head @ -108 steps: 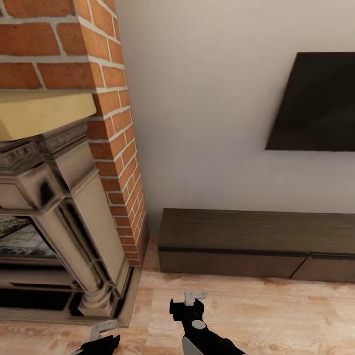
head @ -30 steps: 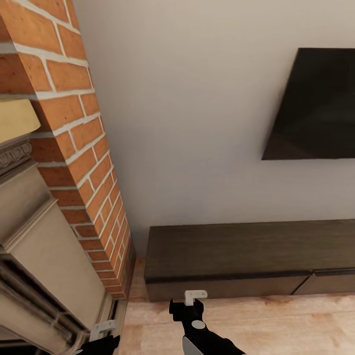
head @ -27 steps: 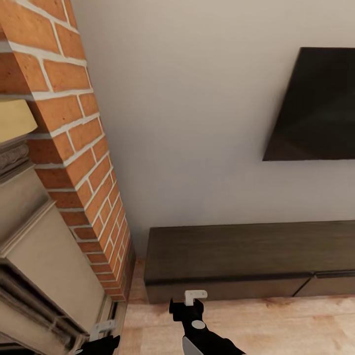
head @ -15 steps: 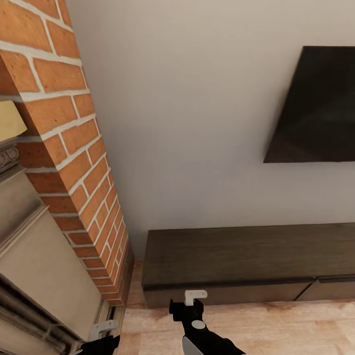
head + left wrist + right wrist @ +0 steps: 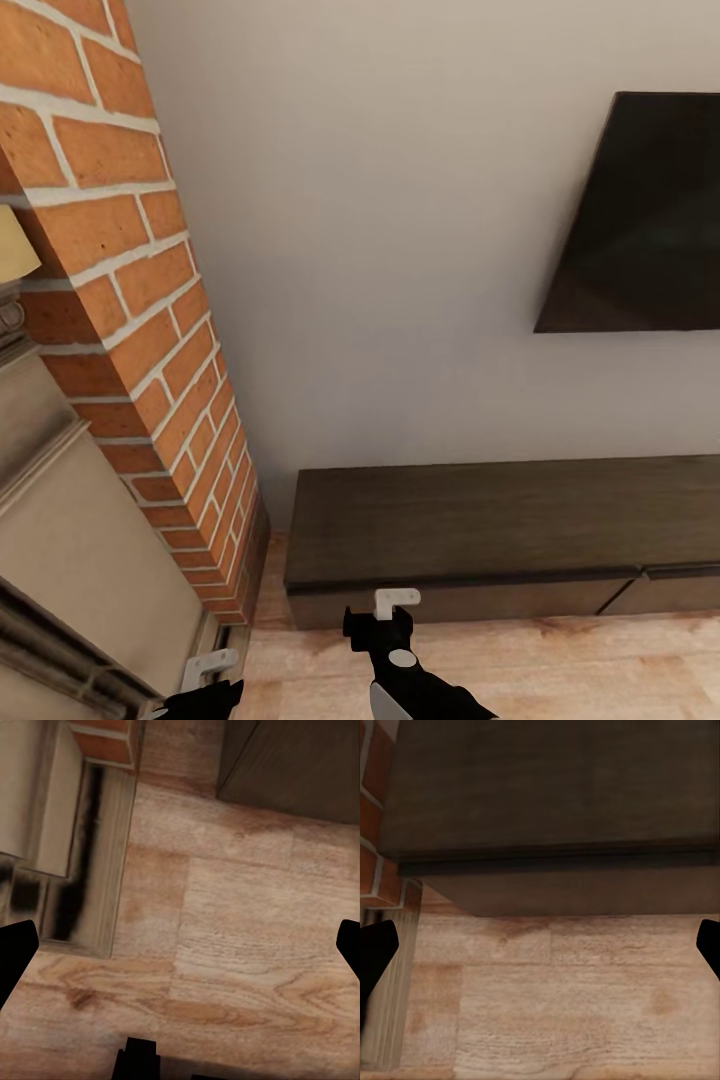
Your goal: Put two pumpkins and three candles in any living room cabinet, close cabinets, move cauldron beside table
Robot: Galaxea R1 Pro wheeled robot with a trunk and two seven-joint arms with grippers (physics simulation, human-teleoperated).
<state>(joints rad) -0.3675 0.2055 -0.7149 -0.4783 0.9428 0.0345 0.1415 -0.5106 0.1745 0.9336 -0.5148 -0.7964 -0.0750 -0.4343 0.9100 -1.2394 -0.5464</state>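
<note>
Both claws, left claw [image 5: 180, 945] and right claw [image 5: 540, 941], spread open and empty facing the closed cabinet [image 5: 480, 520] by the brick fireplace [image 5: 130, 330]; apparently nothing stowed yet.

Colours and surface patterns, living-room wall area

Cabinet [image 5: 500, 520]: dark-brown wood grain. Floor [image 5: 560, 670]: light tan planks, darker knots. Chimney column [image 5: 120, 300]: orange-red brick, pale grey mortar lines. Fireplace surround [image 5: 70, 560]: beige stone, black soot streaks by its base. Wall [image 5: 380, 250]: plain off-white. Screen [image 5: 640, 220]: flat black. Right pincer [image 5: 396, 600]: white fingers on black body.
</note>
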